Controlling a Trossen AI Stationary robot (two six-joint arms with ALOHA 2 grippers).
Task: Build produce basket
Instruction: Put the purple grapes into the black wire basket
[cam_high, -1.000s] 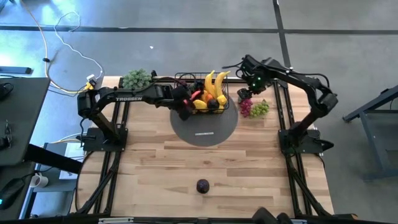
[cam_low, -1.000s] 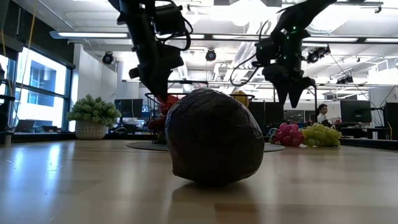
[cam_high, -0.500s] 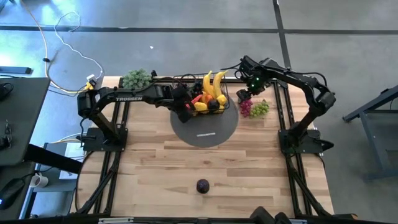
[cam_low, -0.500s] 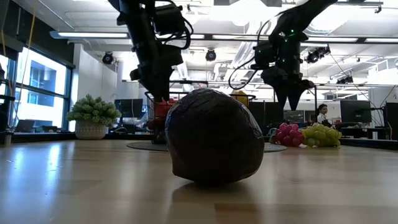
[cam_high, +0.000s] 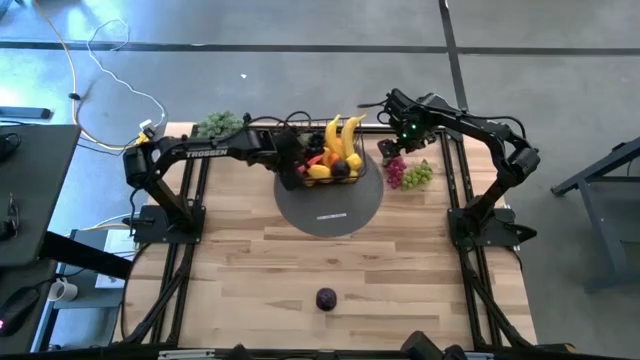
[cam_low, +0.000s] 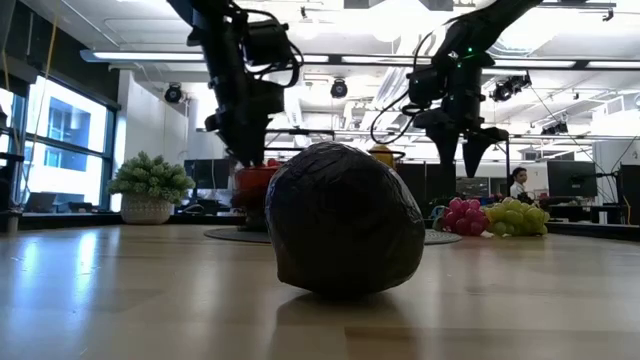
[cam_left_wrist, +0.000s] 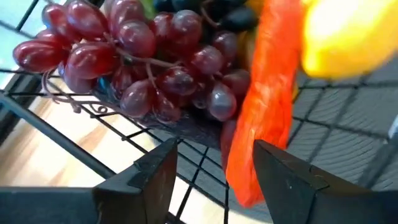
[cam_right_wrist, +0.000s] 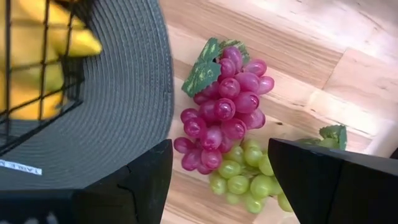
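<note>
- Left gripper (cam_high: 291, 172) hangs at the basket's (cam_high: 330, 172) left edge, jaws released, the chilli's end still between them.
- Basket sits on the grey disc (cam_high: 330, 208), loaded with bananas (cam_high: 342, 135), red grapes (cam_left_wrist: 137, 62) and a chilli (cam_left_wrist: 261, 106).
- Right gripper (cam_high: 388, 152) hovers right of the basket over loose grapes (cam_high: 409, 173), jaws spread, empty.

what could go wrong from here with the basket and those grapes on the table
The left gripper sits open right at the basket wall, so pulling away carelessly could snag the wire and drag it off the grey mat. The right gripper hovers open over the pink grapes and green grapes, which touch; a grab might lift both or knock one away.
</note>
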